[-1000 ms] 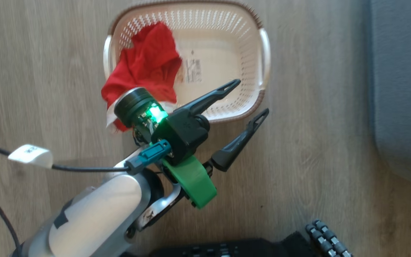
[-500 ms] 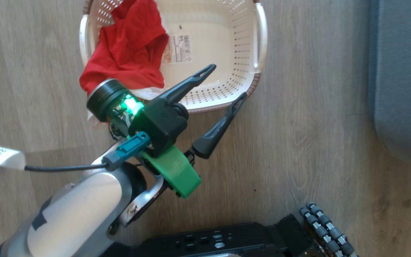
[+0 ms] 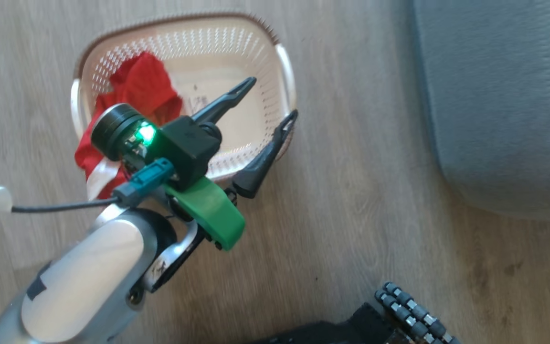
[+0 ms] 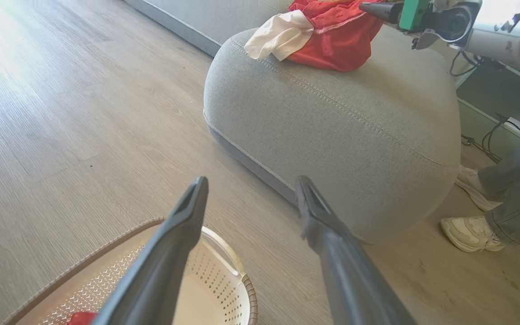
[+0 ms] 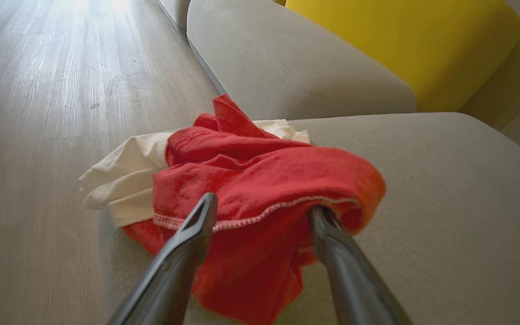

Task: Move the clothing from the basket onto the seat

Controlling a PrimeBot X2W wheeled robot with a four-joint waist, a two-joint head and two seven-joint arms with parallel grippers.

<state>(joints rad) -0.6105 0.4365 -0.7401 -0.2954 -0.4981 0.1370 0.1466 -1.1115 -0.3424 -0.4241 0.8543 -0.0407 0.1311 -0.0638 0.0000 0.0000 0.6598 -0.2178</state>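
The cream basket (image 3: 282, 67) stands on the floor at the upper left of the head view. A red garment with a white band (image 3: 141, 91) lies in its left side and hangs over the near rim. My left gripper (image 3: 272, 98) hovers open above the basket's right half, one fingertip over the inside and the other at the right rim. On the grey seat (image 4: 332, 126) lies a red and white bundle of clothing (image 4: 323, 31). My right gripper (image 5: 263, 205) stands open at this bundle (image 5: 251, 180), red fabric draped over its right fingertip.
A person's white shoes and jeans legs (image 4: 472, 232) stand on the floor beside the seat. Behind the seat are another grey cushion (image 5: 287, 67) and a yellow cushion (image 5: 400, 45). My black base (image 3: 413, 310) shows at the bottom edge. A cable (image 3: 55, 206) trails left from my left wrist.
The head camera has swung, shifting the whole picture. My left gripper, still open, now reaches a little further in over the basket. The red garment lies as before.
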